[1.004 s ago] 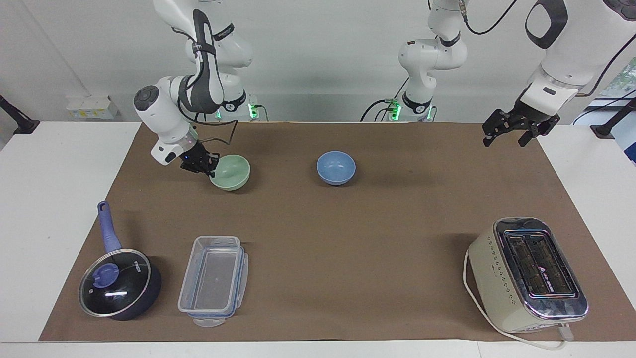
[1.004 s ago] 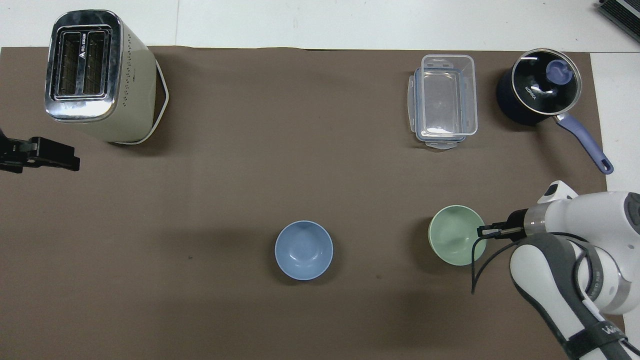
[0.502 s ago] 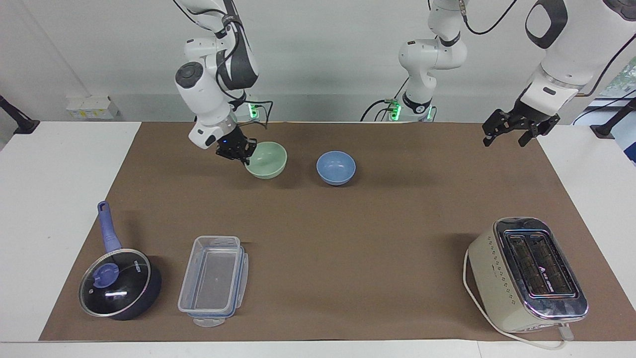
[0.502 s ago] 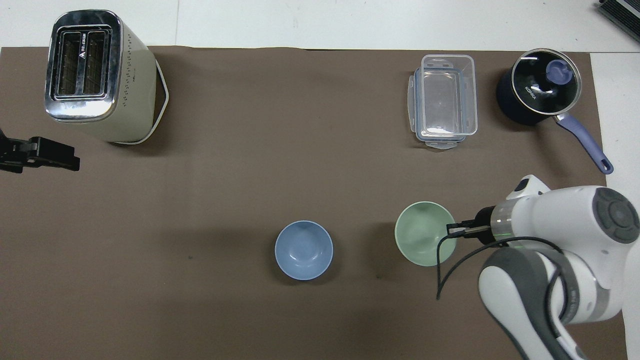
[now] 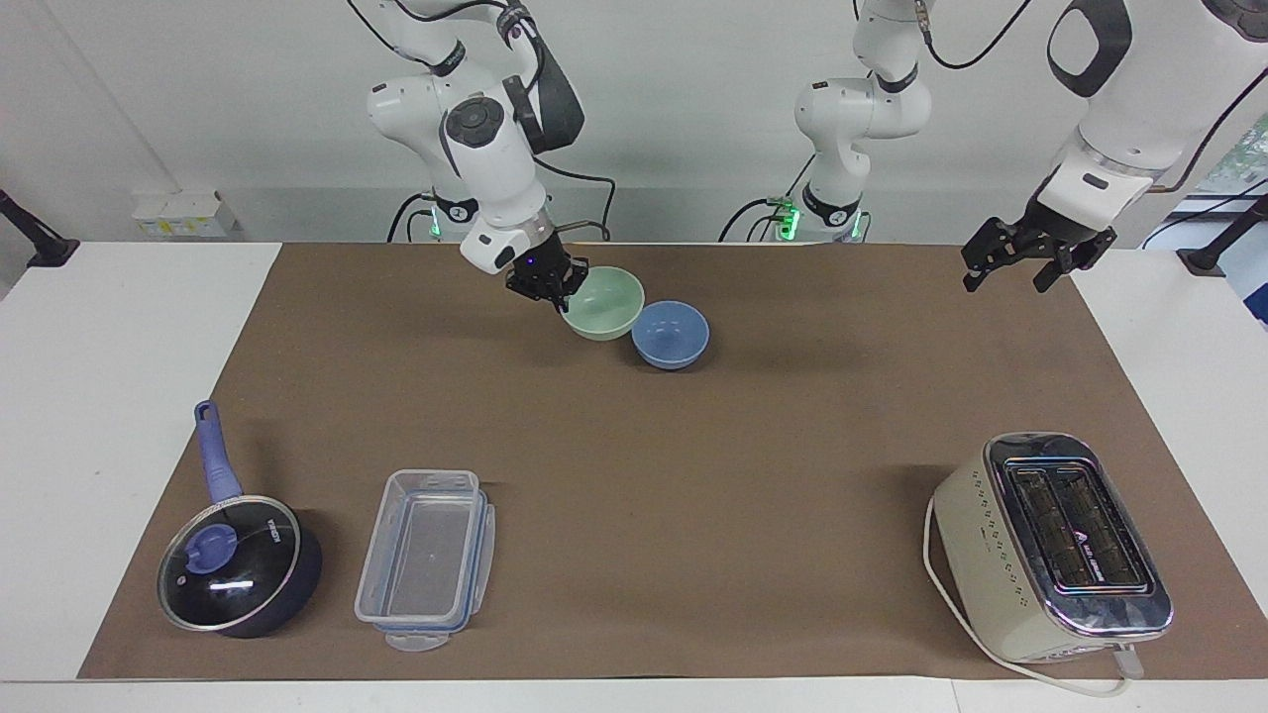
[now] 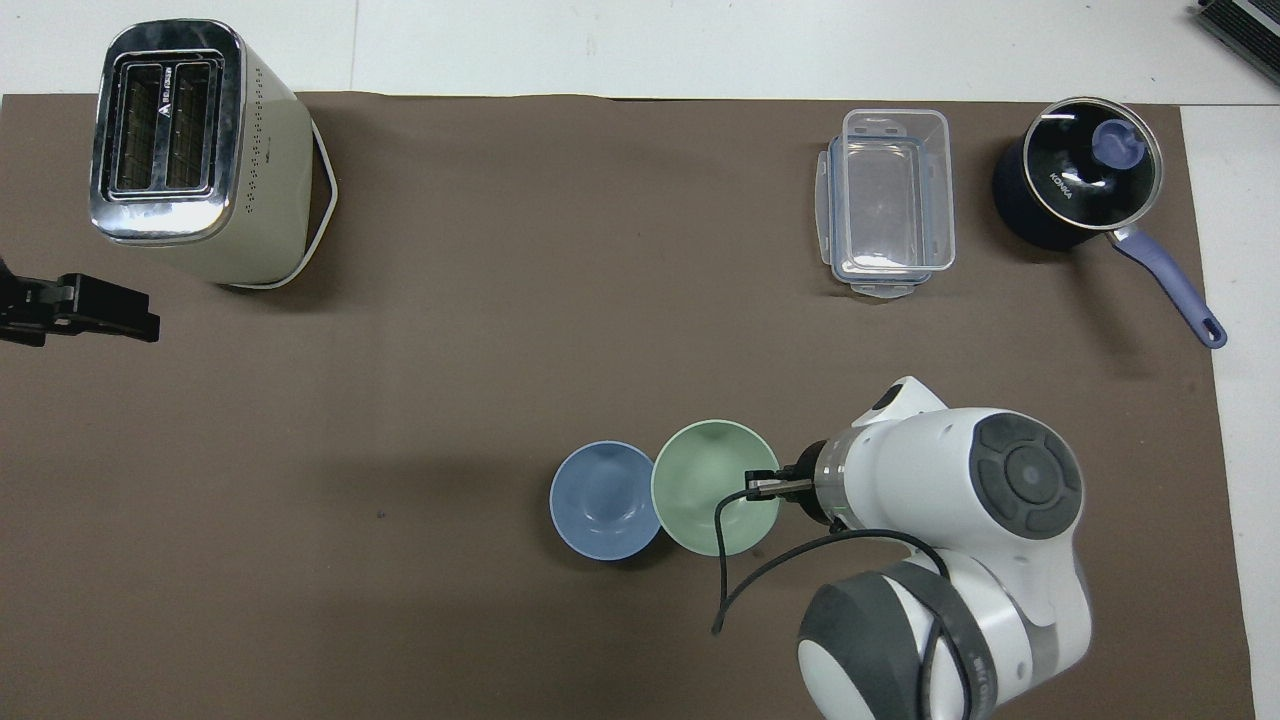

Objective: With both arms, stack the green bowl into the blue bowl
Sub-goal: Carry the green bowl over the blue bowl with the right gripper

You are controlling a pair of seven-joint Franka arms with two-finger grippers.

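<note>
Two fingertips of the right gripper (image 5: 555, 289) are pinched together on the rim of the green bowl (image 5: 604, 303), on the side toward the right arm's end of the worktop (image 5: 693, 475); the bowl hangs from that pinch, carried clear of the brown mat (image 5: 634, 555) and tipped a little. Just past the bowl's free edge sits the blue bowl (image 5: 671, 334), upright on the mat. From overhead the two rims look to overlap slightly, the green one above, but the green bowl is not yet centred over the blue one.

To do this step well, I judge the green bowl should travel on toward the left arm's end until its centre is over the blue bowl's centre, kept high enough that its base clears the blue rim. A one-sided rim grip lets the bowl tilt, so levelling it before lowering would help it seat. Lower slowly, and release only once the green bowl rests inside; letting go early or off-centre could knock the light blue bowl sideways or leave the green one perched on the rim.

Well away from all this, the left gripper (image 5: 1030, 255) waits in the air with its fingers spread wide and nothing in them, over the mat's edge at the left arm's end, near the toaster (image 5: 1052, 545). It is too distant to steady the blue bowl.
</note>
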